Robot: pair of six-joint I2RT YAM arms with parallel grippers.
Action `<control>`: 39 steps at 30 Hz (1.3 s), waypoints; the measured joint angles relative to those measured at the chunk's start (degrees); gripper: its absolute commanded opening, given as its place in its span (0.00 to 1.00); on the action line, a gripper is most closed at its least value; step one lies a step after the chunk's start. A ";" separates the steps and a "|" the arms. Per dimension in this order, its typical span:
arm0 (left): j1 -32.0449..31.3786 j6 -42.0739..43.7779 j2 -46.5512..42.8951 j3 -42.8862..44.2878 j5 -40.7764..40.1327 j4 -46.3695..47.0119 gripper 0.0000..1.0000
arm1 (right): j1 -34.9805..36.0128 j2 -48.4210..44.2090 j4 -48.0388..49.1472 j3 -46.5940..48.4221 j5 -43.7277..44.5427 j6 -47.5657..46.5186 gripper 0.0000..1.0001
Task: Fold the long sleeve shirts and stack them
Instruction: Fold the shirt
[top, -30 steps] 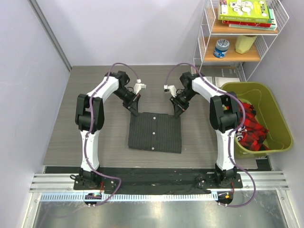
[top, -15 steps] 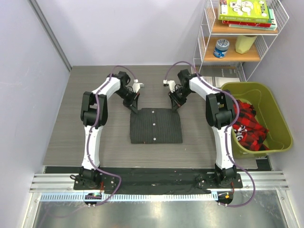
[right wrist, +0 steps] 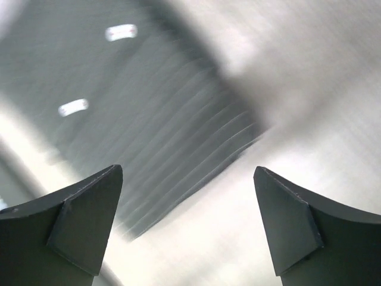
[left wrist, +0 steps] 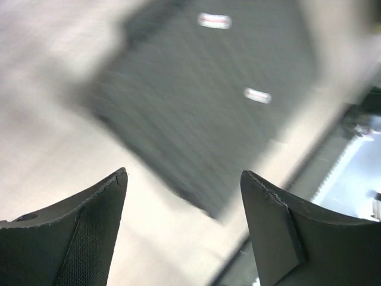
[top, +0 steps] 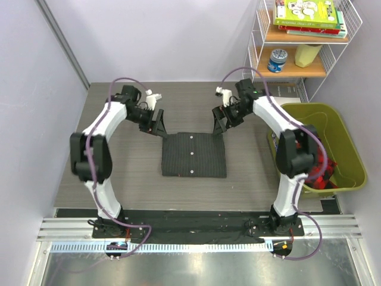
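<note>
At the near edge, the two arm bases sit bolted to a black strip along the desk (top: 119, 161), the left arm on the left. Just beyond them, in the middle of the grey wood-grain top, one long sleeve shirt (top: 194, 155) lies flat, folded into a neat dark rectangle with a row of pale buttons down its centre. Its fine stripes show in both wrist views (left wrist: 202, 101) (right wrist: 149, 119), though both are blurred.

Past the shirt's far edge, the left pincer (top: 161, 128) hangs near the far left corner of the cloth, and the right pincer (top: 218, 128) hangs near the far right corner. Seen from its own wrist, the left pincer (left wrist: 183, 176) is spread, with nothing between its fingers, only desk and shirt below. The right pincer (right wrist: 187, 171) is spread wide too and grips nothing. Neither fingertip touches the cloth.

Off to the right stands an olive-green bin (top: 351, 161) holding red cloth (top: 312, 164). Farthest back, in the right corner, a white wire rack (top: 256, 59) carries a blue-lidded jar (top: 277, 59), a yellow cup (top: 308, 55) and, on the shelf above, a stack of books (top: 309, 15)
</note>
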 measured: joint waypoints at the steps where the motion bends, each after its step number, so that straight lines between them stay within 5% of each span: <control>1: 0.15 -0.83 -4.63 -2.82 1.95 0.17 0.74 | -0.17 -3.61 -0.09 -2.23 -1.99 0.83 0.98; 8: -8.04 -9.66 -24.59 -20.46 16.52 5.55 0.65 | 4.85 -20.09 3.34 -17.94 -17.59 7.21 0.98; 14: -11.72 -17.99 -16.22 -27.80 21.40 10.73 0.64 | 11.10 -15.23 7.67 -27.32 -24.44 12.24 0.97; 23: -5.20 -20.92 0.02 -26.67 15.37 12.31 0.64 | 5.60 1.88 5.49 -22.93 -27.56 13.33 0.92; 31: -4.48 -12.63 -2.01 -24.81 14.60 5.53 0.73 | 4.96 5.31 0.15 -7.58 -11.19 5.62 0.90; 35: -4.24 -6.56 -15.13 -28.63 13.84 3.54 0.79 | 8.52 3.87 3.06 -4.46 4.04 -3.96 0.88; 39: 2.95 -7.91 -28.70 -30.53 12.59 5.27 0.86 | 13.00 3.45 3.91 -0.74 9.53 -7.63 0.84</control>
